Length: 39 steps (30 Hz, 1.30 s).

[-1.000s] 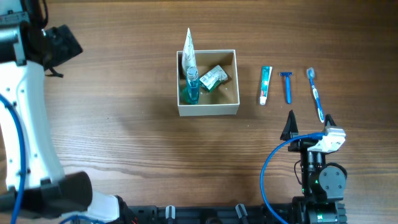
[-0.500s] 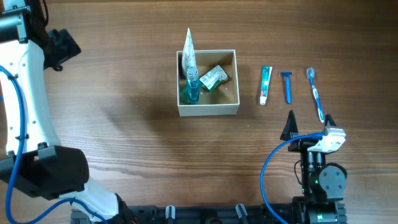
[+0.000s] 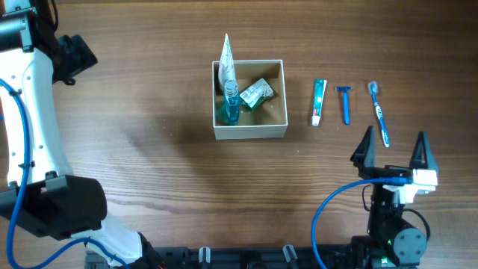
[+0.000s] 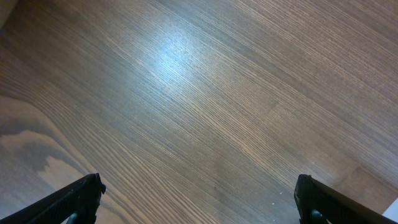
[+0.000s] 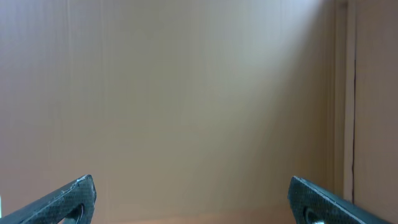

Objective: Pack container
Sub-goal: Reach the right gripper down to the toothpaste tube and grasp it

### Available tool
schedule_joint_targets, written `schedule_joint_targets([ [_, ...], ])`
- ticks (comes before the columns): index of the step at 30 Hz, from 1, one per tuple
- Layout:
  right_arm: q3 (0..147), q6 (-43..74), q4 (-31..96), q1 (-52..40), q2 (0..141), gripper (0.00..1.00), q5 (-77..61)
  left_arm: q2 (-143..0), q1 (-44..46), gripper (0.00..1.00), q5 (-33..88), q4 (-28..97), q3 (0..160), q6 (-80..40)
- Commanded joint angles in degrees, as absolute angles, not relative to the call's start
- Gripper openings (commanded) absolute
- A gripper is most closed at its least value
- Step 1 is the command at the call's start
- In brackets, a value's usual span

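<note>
The container (image 3: 250, 132), a white-walled box with a tan inside, stands mid-table. It holds a white tube (image 3: 226, 60) standing upright, a blue bottle (image 3: 230, 104) and a green packet (image 3: 258, 93). To its right lie a small toothpaste tube (image 3: 319, 101), a blue razor (image 3: 345, 104) and a blue toothbrush (image 3: 379, 113), side by side. My right gripper (image 3: 393, 152) is open and empty just in front of the toothbrush; its wrist view (image 5: 196, 202) shows only a tan surface. My left gripper (image 3: 81, 54) is at the far left, open and empty over bare wood (image 4: 199, 205).
The white left arm (image 3: 33, 134) runs down the left edge of the table. A blue cable (image 3: 328, 198) loops by the right arm's base at the front edge.
My right gripper has turned and shifted right, and its fingers now stand wide apart. The left arm shifted slightly a second ago and has held still since.
</note>
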State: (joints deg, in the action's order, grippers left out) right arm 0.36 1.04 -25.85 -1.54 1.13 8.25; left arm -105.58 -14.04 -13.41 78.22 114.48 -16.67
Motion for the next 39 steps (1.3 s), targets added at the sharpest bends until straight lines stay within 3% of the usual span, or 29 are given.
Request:
schedule_joint_targets([
  [1,0.4,5.1,-30.3,-1.3,0.9,1.0,8.8,-105.8,-14.3,1.0,-12.9,78.1,114.3,-17.4],
  [8,7.9,9.0,-38.4,-1.3,1.1,1.0,4.1,-105.8,-14.3,1.0,-12.9,78.1,114.3,-17.4],
  [13,22.2,4.0,-32.0,-1.3,6.2,1.0,-2.3,-105.8,-14.3,1.0,-12.9,78.1,114.3,-17.4],
  [19,47.4,1.5,-10.0,-1.3,27.8,1.0,-8.8,-105.8,-14.3,1.0,-12.9,78.1,114.3,-17.3],
  [25,76.0,-3.0,33.0,-1.3,56.5,1.0,-9.1,-105.8,-14.3,1.0,-12.9,78.1,114.3,-17.4],
  [27,81.3,-2.6,40.8,-1.3,64.4,1.0,-11.2,-105.8,-14.3,1.0,-12.9,78.1,114.3,-17.4],
  [39,83.9,5.0,50.6,-1.3,97.4,1.0,-15.0,-105.8,-14.3,1.0,-12.9,78.1,114.3,-17.4],
])
